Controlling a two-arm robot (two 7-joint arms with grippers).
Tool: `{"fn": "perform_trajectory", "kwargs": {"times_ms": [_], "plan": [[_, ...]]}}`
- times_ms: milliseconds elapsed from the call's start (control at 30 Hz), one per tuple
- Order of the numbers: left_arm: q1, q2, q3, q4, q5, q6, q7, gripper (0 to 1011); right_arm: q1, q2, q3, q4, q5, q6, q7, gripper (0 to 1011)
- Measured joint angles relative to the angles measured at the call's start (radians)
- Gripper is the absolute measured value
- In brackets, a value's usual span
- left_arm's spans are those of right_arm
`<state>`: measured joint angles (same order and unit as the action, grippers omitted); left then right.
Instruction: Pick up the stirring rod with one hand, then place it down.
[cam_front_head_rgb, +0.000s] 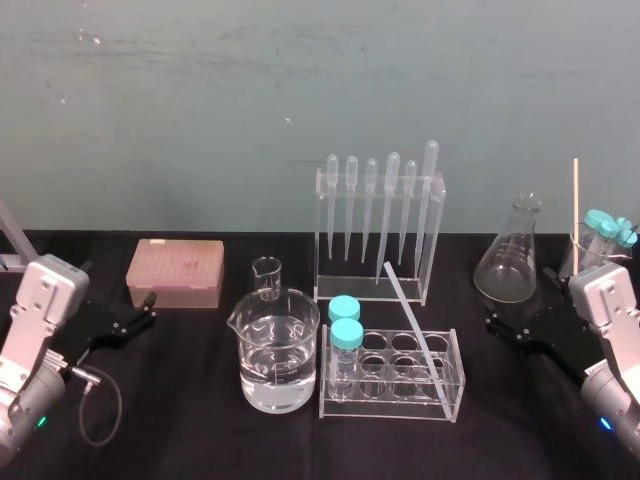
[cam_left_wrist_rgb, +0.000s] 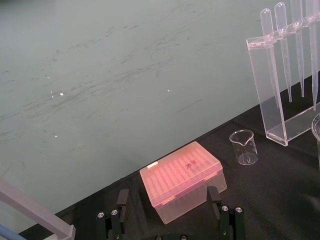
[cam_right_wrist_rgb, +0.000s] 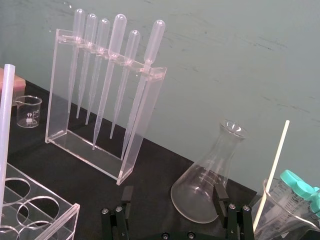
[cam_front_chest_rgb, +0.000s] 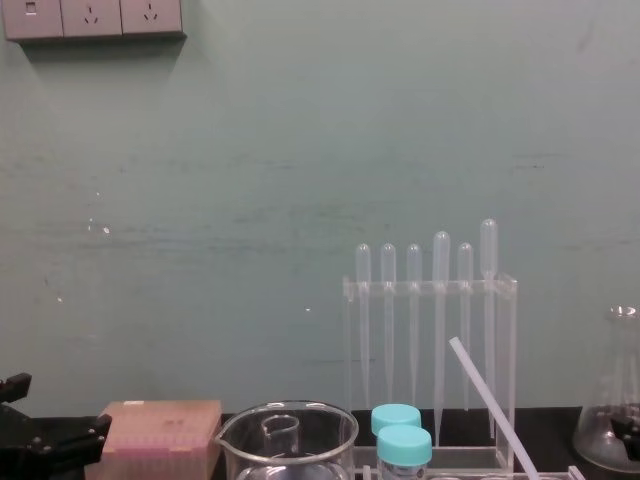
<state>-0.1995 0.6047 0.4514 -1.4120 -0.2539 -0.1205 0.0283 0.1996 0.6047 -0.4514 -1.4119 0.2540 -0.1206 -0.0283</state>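
The stirring rod (cam_front_head_rgb: 413, 335) is a long translucent-white stick lying slanted across the clear test-tube rack (cam_front_head_rgb: 392, 402), its upper end pointing back toward the pipette rack. It rises at an angle in the chest view (cam_front_chest_rgb: 490, 403) and runs along the edge of the right wrist view (cam_right_wrist_rgb: 5, 130). My right gripper (cam_front_head_rgb: 512, 328) hovers low at the table's right side, open and empty, well to the right of the rod. Its fingers (cam_right_wrist_rgb: 127, 196) frame the conical flask. My left gripper (cam_front_head_rgb: 128, 323) rests open at the far left, in front of the pink box.
A beaker of water (cam_front_head_rgb: 278, 355) stands by the tube rack, which holds two teal-capped tubes (cam_front_head_rgb: 345, 325). The pipette rack (cam_front_head_rgb: 380, 225) is behind, with a small beaker (cam_front_head_rgb: 267, 277). A pink tip box (cam_front_head_rgb: 175, 272) is left. A conical flask (cam_front_head_rgb: 512, 255) and a beaker with a thin stick (cam_front_head_rgb: 576, 210) are right.
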Motion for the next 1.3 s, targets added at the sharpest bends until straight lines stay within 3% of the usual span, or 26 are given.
{"fn": "perform_trajectory", "kwargs": {"times_ms": [1200,1300], "plan": [[0.0,0.0,0.0,0.0,0.0,0.0,0.0,1000,0.0,0.0,0.0,0.0,0.0,0.0,0.0,1003],[0.0,0.0,0.0,0.0,0.0,0.0,0.0,1000,-0.008,-0.004,0.02,-0.005,-0.005,-0.004,-0.016,1003]]}}
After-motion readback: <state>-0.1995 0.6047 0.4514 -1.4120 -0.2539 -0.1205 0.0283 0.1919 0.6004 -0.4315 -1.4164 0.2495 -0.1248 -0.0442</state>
